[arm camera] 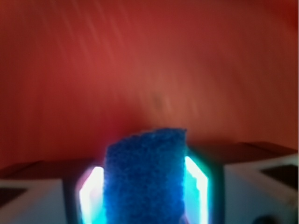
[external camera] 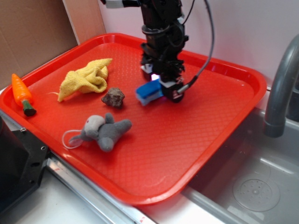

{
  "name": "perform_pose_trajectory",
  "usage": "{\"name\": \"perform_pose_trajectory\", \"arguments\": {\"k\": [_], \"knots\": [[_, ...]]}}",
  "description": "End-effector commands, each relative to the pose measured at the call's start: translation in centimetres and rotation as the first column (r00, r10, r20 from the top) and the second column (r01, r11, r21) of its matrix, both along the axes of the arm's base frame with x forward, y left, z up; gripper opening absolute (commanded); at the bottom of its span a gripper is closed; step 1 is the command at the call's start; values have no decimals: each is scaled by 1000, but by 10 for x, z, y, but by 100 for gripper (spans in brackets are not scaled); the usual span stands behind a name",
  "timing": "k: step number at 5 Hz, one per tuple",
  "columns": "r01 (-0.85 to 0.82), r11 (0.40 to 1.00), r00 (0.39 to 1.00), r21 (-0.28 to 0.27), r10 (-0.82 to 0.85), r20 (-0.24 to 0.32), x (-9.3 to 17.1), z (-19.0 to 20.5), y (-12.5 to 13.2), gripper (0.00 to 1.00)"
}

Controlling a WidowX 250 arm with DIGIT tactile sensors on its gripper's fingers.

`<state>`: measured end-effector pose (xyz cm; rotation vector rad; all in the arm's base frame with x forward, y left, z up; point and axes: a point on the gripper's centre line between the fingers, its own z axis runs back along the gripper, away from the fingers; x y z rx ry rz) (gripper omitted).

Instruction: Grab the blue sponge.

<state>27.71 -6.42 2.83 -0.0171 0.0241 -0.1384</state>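
Sponge (external camera: 148, 92) sits between the fingers of the gripper (external camera: 161, 86), near the tray's (external camera: 243, 84) far edge; the gripper looks clamped on it. Hold that squeeze firm and lift straight up, clear of the rock (external camera: 113, 97).

No legible text or labels anywhere.
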Motion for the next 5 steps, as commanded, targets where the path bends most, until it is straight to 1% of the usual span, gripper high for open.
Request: {"name": "perform_pose_trajectory", "arguments": {"k": [1, 2, 3, 4, 5], "knots": [[-30, 999, 999, 42, 28, 44, -17, 121, -14, 0], [-49, 997, 994, -53, 53, 95, -53, 171, -11, 0], [-33, 998, 997, -54, 36, 68, -81, 200, -7, 0], [8, 999, 999, -51, -6, 42, -87, 202, -11, 0], [8, 999, 999, -51, -6, 42, -87, 202, -11, 100]]}}
